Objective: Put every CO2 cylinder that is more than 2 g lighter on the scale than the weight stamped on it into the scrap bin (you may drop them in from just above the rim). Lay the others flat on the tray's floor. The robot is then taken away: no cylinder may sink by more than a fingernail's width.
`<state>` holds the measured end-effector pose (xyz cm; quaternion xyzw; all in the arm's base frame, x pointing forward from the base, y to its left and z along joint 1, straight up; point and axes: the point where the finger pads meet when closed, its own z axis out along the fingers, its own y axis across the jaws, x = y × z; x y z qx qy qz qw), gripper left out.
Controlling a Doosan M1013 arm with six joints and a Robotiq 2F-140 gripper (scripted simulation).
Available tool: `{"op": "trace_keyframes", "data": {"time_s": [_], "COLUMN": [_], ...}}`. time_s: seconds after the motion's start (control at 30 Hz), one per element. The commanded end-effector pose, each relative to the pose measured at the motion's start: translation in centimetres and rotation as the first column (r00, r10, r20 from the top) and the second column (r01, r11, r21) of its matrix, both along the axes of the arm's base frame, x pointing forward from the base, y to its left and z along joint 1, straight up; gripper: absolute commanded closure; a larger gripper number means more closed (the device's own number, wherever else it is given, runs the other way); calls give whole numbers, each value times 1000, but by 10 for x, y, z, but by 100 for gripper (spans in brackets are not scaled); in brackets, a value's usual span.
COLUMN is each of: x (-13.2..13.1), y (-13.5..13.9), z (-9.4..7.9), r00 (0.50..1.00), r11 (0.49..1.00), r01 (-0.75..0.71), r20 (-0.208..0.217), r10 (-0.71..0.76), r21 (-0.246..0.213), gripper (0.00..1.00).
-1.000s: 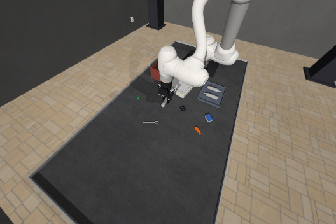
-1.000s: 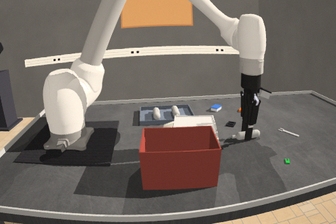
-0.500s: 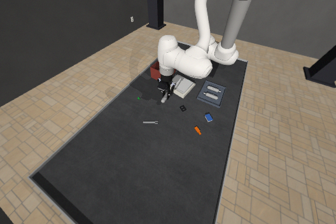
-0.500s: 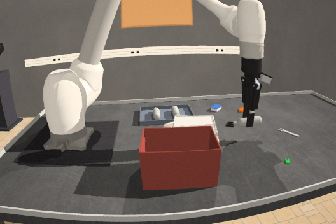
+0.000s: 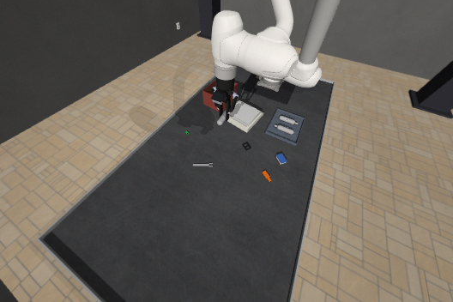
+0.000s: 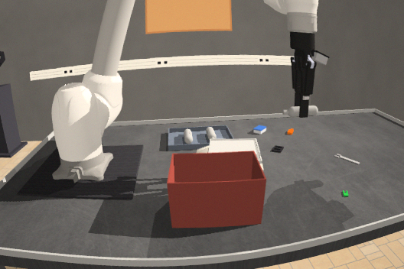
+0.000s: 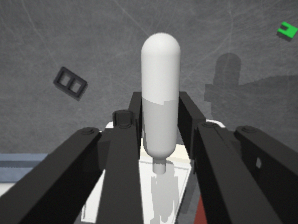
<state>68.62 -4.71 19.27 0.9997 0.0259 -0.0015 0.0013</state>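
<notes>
My gripper (image 6: 304, 111) is shut on a white CO2 cylinder (image 6: 298, 111), holding it level in the air above the table. The cylinder also shows in the wrist view (image 7: 160, 100) between the black fingers, neck toward the camera, and in the top view (image 5: 221, 119). The white scale (image 5: 245, 117) lies just beside and below the gripper (image 5: 224, 110). The red scrap bin (image 6: 216, 188) stands open, close to the scale (image 6: 235, 145). The grey tray (image 5: 285, 126) (image 6: 199, 134) holds two cylinders lying flat.
Small loose items lie on the dark table: a wrench (image 5: 202, 165), a black block (image 5: 246, 146), a blue block (image 5: 280, 158), an orange piece (image 5: 267, 175) and a green piece (image 5: 187, 132). The arm's base (image 6: 86, 134) stands behind the bin.
</notes>
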Motion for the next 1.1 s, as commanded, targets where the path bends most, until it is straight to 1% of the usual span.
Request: {"op": "trace_keyframes", "data": {"time_s": [0.0, 0.4, 0.5, 0.57, 0.63, 0.73, 0.87, 0.93, 0.97, 1.03, 1.07], "x": [0, -2, -18, -37, -62, -105, -160, -160, -171, -187, -192], "y": [0, 0, 3, 6, 9, 16, 23, 23, 25, 27, 27], "z": [5, 6, 8, 10, 11, 12, 9, 9, 8, 7, 6], "r00": [1000, 1000, 992, 966, 916, 844, 707, 707, 585, 516, 471], "r11": [1000, 1000, 992, 966, 916, 844, 707, 707, 586, 516, 471], "r01": [0, -20, -128, -259, -402, -537, -707, -707, -811, -857, -882], "r20": [1, 1, 1, 1, 0, -5, -15, -15, -18, -21, -21], "r10": [0, 20, 128, 259, 402, 537, 707, 707, 811, 856, 882], "r21": [0, 0, 0, 1, 1, -2, -3, -3, 0, 1, 1], "gripper": [90, 90, 90, 90, 90, 90, 90, 90, 90, 90, 90]}}
